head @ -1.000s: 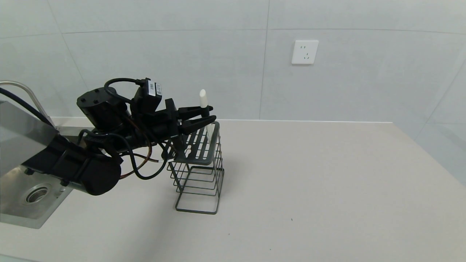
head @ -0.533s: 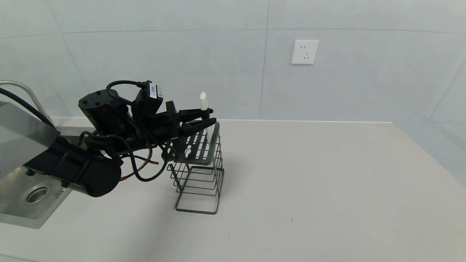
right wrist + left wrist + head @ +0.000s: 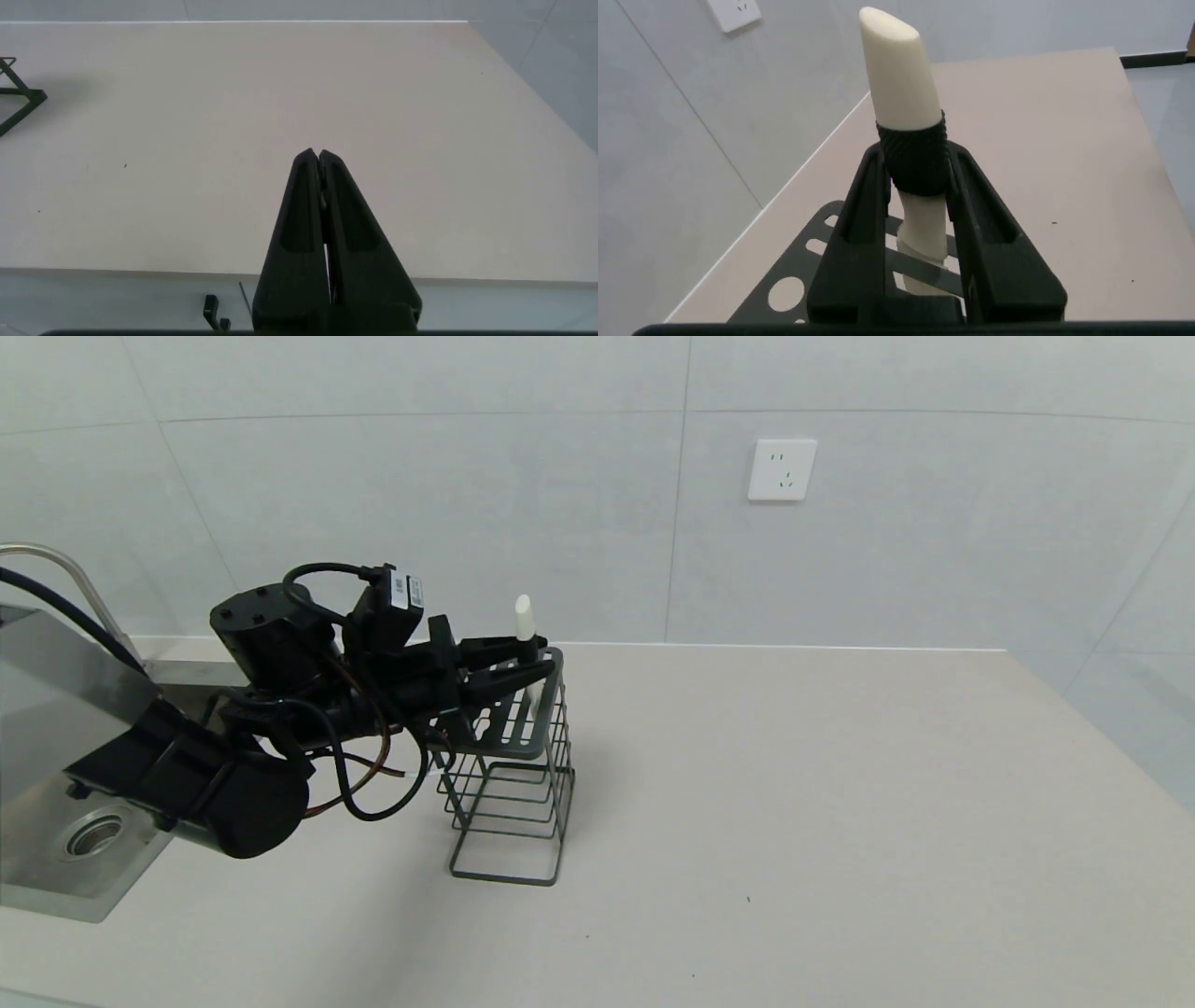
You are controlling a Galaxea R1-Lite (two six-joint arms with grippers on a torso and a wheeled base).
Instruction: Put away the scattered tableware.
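Counter [image 3: 840, 803]: pale, running along a grey tiled wall.
Outlet [image 3: 782, 469]: on the wall, well above and beyond the left fingers.
Sink [image 3: 56, 887]: set into the counter, well to the left of the left fingers, under their arm.
Left fingers [image 3: 540, 653]: clamped on the utensil's handle.
Utensil [image 3: 524, 614]: white handle upright, top above the fingers and white part below them, at the rack's slotted top. Whether it sits in a slot is unclear.
Rack [image 3: 509, 793]: wire, directly below the left fingers.
Right fingers [image 3: 319, 163]: pressed together, holding nothing, over the counter's near edge.
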